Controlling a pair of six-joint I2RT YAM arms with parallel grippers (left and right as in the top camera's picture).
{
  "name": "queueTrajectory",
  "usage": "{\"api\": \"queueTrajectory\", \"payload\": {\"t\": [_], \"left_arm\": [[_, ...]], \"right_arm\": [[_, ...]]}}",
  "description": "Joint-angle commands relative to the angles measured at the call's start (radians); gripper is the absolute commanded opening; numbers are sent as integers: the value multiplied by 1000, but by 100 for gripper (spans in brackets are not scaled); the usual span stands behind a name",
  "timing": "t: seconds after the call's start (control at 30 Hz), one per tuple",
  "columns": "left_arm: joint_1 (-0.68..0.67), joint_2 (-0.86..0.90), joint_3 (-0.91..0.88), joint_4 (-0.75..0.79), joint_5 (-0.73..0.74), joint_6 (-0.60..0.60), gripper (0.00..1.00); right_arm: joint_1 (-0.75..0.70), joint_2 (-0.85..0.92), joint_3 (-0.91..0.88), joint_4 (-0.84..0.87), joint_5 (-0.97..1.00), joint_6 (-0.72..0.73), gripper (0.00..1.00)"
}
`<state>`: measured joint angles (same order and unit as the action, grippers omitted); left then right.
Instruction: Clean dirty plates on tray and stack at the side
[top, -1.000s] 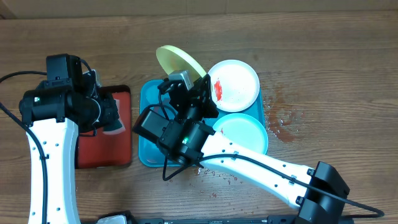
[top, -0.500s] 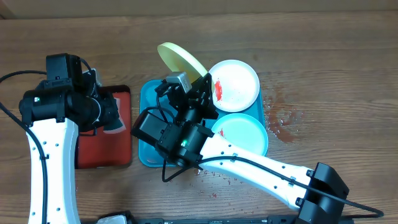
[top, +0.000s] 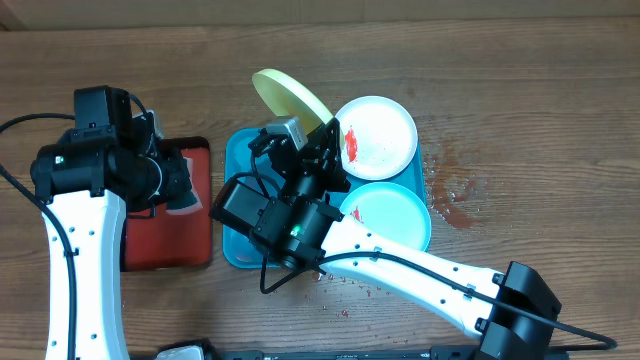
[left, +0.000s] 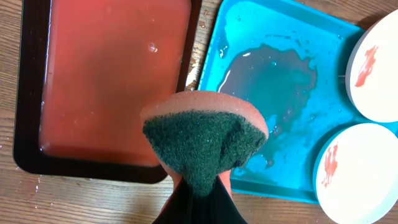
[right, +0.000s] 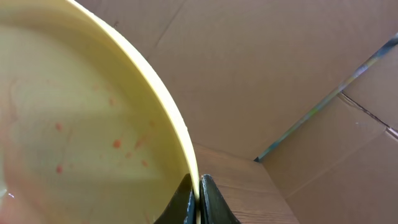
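Observation:
My right gripper is shut on the rim of the yellow-green plate, holding it tilted on edge above the far end of the turquoise tray. In the right wrist view the fingers pinch that plate, which carries small red specks. The white plate with a red smear and the light-blue plate lie on the tray's right side. My left gripper is shut on an orange sponge with a green scouring face, hovering between the red tray and the turquoise tray.
A dark-rimmed red tray filled with water lies left of the turquoise tray, under the left arm. Water pools on the turquoise tray's floor. Wet spots and red flecks mark the wooden table to the right and in front. Cardboard walls stand behind.
The right arm has edged very slightly with the yellow-green plate still in its grip. The left arm and sponge have not moved.

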<state>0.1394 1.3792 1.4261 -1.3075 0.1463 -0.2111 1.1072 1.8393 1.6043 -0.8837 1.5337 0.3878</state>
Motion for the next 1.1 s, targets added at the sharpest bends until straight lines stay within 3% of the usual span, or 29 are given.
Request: {"api": "queueTrajectory", "payload": {"t": [0.0, 0.1, 0.13, 0.27, 0.4, 0.57, 0.67, 0.87, 1.07], "left_arm": [[6, -7, -4, 4, 11, -6, 5], [6, -7, -4, 5, 11, -6, 4], [6, -7, -4, 7, 11, -6, 4], [6, -7, -4, 5, 3, -2, 4], [6, -7, -4, 5, 4, -2, 4], [6, -7, -4, 3, 4, -2, 4], [6, -7, -4, 4, 4, -2, 4], [4, -7, -4, 19, 4, -2, 4], [4, -7, -4, 28, 3, -2, 4]], "right_arm": [[6, -11, 13, 4, 29, 4, 4], [4, -11, 13, -38, -160, 5, 4], [-12, -10, 11, -77, -431, 9, 4], [-85, -10, -10, -88, -906, 102, 4], [-195, -13, -16, -96, -1171, 163, 4], [-423, -51, -16, -98, -1533, 120, 4], [-638, -79, -16, -118, -1769, 51, 4], [-975, -81, -17, -229, -1855, 1, 4], [-1258, -78, -69, -290, -1735, -3, 4]]}}
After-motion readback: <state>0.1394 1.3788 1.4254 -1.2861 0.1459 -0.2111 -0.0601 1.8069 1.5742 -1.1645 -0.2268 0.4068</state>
